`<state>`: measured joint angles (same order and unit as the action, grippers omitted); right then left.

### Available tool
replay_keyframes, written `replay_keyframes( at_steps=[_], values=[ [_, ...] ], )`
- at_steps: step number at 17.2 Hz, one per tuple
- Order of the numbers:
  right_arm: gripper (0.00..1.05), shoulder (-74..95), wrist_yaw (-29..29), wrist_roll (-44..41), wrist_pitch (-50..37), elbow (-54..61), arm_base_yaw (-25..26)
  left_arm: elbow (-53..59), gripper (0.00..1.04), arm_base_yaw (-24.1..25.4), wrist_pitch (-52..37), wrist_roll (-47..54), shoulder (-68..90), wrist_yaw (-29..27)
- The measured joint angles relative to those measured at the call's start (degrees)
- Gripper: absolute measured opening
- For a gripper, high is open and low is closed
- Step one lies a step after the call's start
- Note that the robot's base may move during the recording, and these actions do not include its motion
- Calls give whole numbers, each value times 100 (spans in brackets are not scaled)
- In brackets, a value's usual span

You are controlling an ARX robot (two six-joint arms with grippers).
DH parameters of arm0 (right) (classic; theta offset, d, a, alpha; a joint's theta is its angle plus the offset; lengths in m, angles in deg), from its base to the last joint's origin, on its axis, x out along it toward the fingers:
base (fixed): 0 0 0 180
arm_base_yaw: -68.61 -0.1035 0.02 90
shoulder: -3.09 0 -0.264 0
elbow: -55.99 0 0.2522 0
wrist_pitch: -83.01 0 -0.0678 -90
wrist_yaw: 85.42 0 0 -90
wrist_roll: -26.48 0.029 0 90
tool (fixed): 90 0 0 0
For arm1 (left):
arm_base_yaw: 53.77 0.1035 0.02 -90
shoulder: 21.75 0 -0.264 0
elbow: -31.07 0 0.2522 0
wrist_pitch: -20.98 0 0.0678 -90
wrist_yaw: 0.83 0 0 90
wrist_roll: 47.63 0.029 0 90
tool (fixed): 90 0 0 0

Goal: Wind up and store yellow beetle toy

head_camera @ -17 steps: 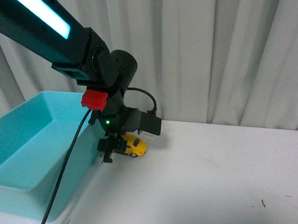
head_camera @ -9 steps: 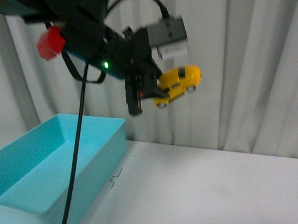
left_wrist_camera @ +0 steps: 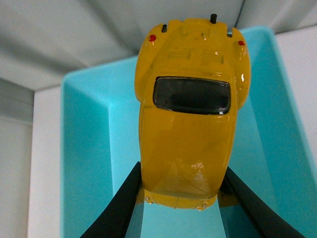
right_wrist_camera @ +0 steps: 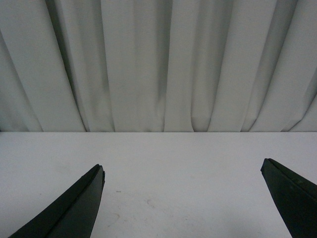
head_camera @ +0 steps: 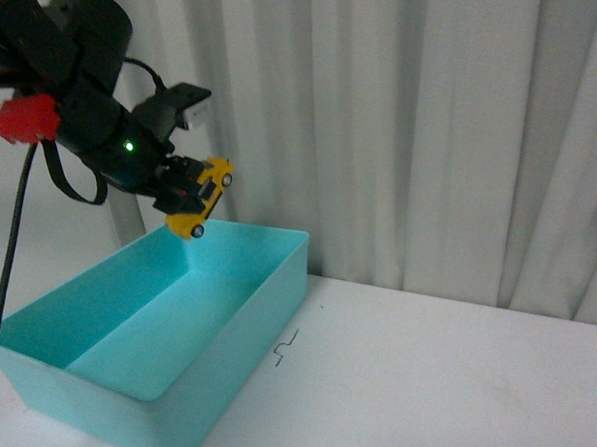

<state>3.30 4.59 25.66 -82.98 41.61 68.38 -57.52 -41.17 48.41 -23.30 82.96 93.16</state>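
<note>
My left gripper (head_camera: 182,195) is shut on the yellow beetle toy (head_camera: 203,195) and holds it in the air, tilted, above the far end of the turquoise bin (head_camera: 252,296). In the left wrist view the toy (left_wrist_camera: 190,109) fills the middle, roof and dark window showing, with both black fingers (left_wrist_camera: 124,203) pressed on its sides and the bin's inside (left_wrist_camera: 89,163) below it. My right gripper (right_wrist_camera: 182,171) is open and empty over bare white table; it does not show in the front view.
The white table (head_camera: 457,375) stretches right of the bin, with a small dark squiggle mark (head_camera: 284,348) by the bin's corner. Grey-white curtains (head_camera: 423,117) hang behind. A black cable (head_camera: 10,259) hangs from the left arm.
My left arm lifted the toy off the table, then carried it left; it now hangs above the bin's far end. The view has shifted, so the bin shows more fully.
</note>
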Motion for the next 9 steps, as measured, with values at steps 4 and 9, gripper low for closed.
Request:
replay_keyframes(
  at_steps=[4, 9],
  values=[
    [98, 0, -2, 0, 0, 0, 0, 413, 36, 4, -105, -295, 472, -450],
    [98, 0, -2, 0, 0, 0, 0, 507, 36, 98, -317, -391, 1021, -1005]
  ],
)
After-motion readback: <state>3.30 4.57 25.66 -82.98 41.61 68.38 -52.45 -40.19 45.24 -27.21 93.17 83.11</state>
